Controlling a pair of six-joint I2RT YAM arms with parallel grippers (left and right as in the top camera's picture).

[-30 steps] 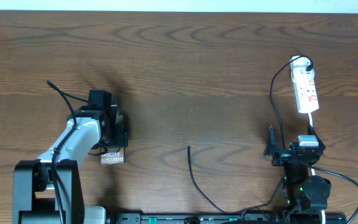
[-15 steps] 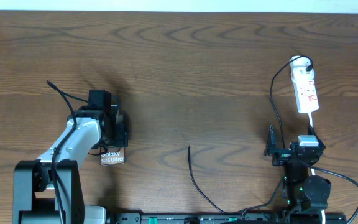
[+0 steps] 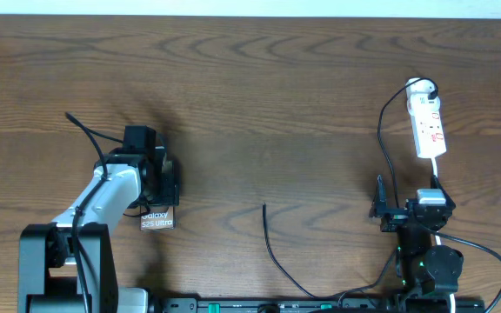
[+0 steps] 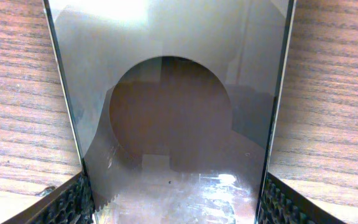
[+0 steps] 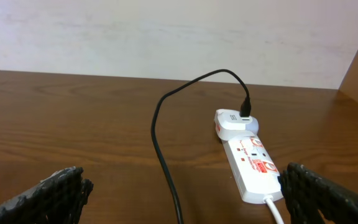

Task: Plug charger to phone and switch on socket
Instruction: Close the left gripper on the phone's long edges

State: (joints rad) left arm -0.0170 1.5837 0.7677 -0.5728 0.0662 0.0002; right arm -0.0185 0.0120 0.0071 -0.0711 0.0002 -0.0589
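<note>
1. Looking over the brown wooden surface point(image 3: 250, 78), we judge the task to be at its start: nothing is joined yet.
2. We see the left claw point(image 4: 174, 208) clamped on the phone point(image 3: 156, 221). Its ribbed pads point(image 4: 73, 202) press against the phone's two long edges, low on the left side of the surface. The "Galaxy" end sticks out toward the arm's base.
3. We see the right claw point(image 5: 185, 196) spread wide with nothing between its fingers. It hangs just short of the socket point(image 3: 428, 126).
4. The socket lies at the far right, and a black cable runs into its round white plug point(image 5: 235, 123). We cannot tell from here whether its switch is on.
5. The charger point(image 3: 277, 256) trails up from the near edge, between the two arms.
6. Its connector tip point(image 3: 263, 207) lies free on the wood, well apart from the phone and from both claws.
7. By our reckoning all the main steps are left: picking up the tip, seating it in the phone's port, and pressing the socket's switch.
</note>
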